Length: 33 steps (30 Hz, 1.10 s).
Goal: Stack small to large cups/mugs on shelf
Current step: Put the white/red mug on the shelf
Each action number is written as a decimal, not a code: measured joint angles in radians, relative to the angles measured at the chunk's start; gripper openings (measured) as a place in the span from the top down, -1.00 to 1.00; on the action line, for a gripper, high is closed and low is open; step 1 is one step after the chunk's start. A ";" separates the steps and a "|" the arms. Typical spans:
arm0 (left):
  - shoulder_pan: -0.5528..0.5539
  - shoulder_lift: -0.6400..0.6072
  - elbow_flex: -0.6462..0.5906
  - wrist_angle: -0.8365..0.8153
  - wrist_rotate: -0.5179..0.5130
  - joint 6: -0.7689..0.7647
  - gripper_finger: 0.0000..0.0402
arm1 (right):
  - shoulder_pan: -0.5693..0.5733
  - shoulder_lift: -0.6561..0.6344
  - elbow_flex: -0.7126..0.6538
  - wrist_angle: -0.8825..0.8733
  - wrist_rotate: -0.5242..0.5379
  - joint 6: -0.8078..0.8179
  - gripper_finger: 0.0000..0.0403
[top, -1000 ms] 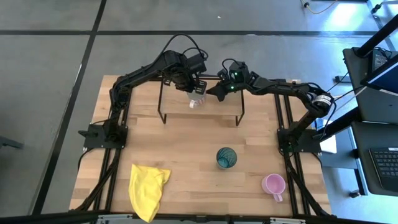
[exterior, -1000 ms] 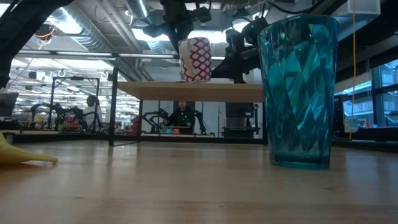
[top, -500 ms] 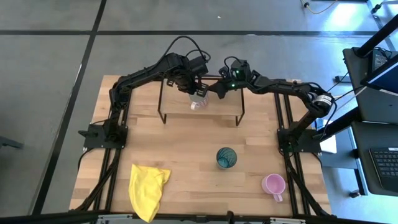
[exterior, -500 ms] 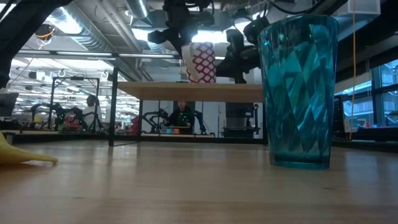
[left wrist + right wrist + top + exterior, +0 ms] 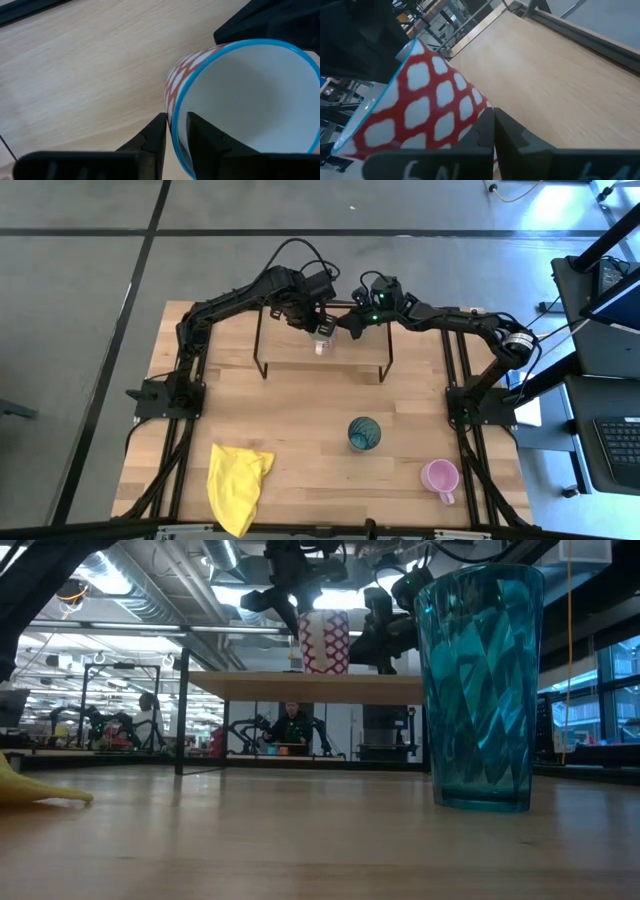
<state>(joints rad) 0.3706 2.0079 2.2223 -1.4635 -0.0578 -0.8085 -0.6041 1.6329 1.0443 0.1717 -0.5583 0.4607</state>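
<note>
A white mug with a red lattice pattern and a blue rim (image 5: 322, 345) stands upright on the light-wood shelf board (image 5: 290, 352), its bottom at the board in the low view (image 5: 323, 641). My left gripper (image 5: 318, 332) is above it, part open at its rim. My right gripper (image 5: 342, 330) is shut, just to the mug's right, with its tips at the mug's lower side. The teal cup (image 5: 364, 433) and the pink mug (image 5: 439, 476) stand on the table nearer the front. My left gripper straddles the mug's wall at the rim (image 5: 173, 119), one finger inside the mug and one outside. The fingers come from above, pointing down. The mug is upright below them, with its bottom at the shelf board. My right gripper's shut fingertips (image 5: 487, 122) lie at the mug's outer side near its base (image 5: 470, 107), coming about level from the table's right. I cannot tell whether they touch it.
A yellow cloth (image 5: 238, 480) lies at the table's near left. The shelf's black wire legs (image 5: 260, 365) stand on the table toward the far edge. The teal cup (image 5: 480, 690) stands close in front of the low camera.
My left gripper has carried the mug a little toward the table's right and down. The mug was tilted and slightly above the board; it now stands upright with its bottom at the shelf board.
</note>
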 joint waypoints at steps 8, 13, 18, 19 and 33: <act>0.007 -0.022 -0.001 0.023 0.045 0.003 0.63 | -0.001 0.000 0.000 -0.031 0.000 -0.029 0.98; 0.010 -0.045 0.000 0.045 0.041 0.001 0.63 | -0.004 0.000 0.000 -0.032 0.000 -0.031 0.98; 0.010 -0.051 0.000 0.032 0.037 0.000 0.63 | -0.009 0.000 0.000 -0.033 0.000 -0.036 0.98; 0.010 -0.053 0.000 0.032 0.036 0.001 0.63 | -0.009 0.000 0.000 -0.034 0.000 -0.036 0.98; 0.009 -0.080 0.000 0.001 0.017 0.027 0.63 | -0.038 -0.002 0.002 -0.153 -0.089 -0.121 0.98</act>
<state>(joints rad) 0.3794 1.9278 2.2227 -1.4622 -0.0411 -0.7816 -0.6422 1.6306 1.0466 0.0188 -0.6474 0.3397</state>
